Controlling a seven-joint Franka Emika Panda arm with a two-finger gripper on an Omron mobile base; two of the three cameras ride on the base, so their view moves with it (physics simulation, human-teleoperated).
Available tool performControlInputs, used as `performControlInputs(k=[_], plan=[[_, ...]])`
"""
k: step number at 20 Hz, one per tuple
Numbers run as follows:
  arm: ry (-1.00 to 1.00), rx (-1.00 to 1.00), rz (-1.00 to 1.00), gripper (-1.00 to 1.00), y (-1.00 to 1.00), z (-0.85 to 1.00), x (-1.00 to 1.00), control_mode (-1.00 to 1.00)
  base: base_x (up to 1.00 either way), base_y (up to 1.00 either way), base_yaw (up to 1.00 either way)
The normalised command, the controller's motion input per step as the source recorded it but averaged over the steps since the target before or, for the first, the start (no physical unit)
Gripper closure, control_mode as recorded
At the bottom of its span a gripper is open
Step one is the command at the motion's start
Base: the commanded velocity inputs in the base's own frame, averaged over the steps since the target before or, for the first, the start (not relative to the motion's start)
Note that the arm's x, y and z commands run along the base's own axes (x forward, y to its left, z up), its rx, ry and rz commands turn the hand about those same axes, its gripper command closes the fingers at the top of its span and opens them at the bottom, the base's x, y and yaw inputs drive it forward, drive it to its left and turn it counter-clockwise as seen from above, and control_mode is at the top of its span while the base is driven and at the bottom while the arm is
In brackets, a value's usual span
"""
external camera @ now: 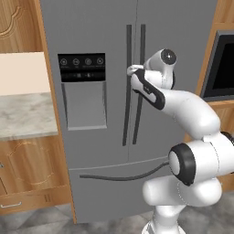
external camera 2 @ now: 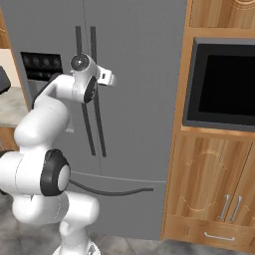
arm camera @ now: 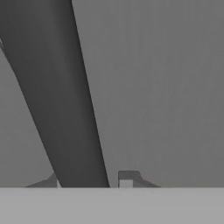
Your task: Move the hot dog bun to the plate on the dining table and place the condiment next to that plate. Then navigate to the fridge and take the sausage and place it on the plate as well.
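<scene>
The tall grey fridge [external camera: 100,151] [external camera 2: 134,124] stands right in front of me with both doors closed. Two dark vertical handles run down its middle. My gripper [external camera: 134,70] [arm camera: 87,181] is pressed up to them at about the height of the dispenser panel. In the hand view, one dark handle bar [arm camera: 65,109] passes between the two fingertips [arm camera: 127,177], which are still open. The sausage is hidden behind the closed doors. The hot dog bun, plate, condiment and dining table are out of view.
A marbled counter [external camera: 23,114] over wooden drawers lies left of the fridge. A black oven window [external camera 2: 224,82] sits in the wooden cabinet on the right, with cupboard doors below. A curved handle [external camera: 119,177] crosses the fridge's lower drawer.
</scene>
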Motion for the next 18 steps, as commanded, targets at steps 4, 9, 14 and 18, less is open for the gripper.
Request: performControlInputs(k=[4, 9, 14, 18], plan=[[-0.01, 0.0, -0.06, 1.0, -0.06, -0.01, -0.48, -1.0, 0.0, 0.0, 0.0], [-0.06, 0.0, -0.06, 1.0, -0.41, 0.06, -0.97, -1.0, 0.0, 0.0, 0.0], [0.0, 0.04, -0.05, 1.0, -0.61, 0.21, -0.97, -1.0, 0.0, 0.0, 0.0], [0.02, 0.08, -0.02, 1.0, -0.62, 0.2, -0.78, -1.0, 0.0, 0.0, 0.0]])
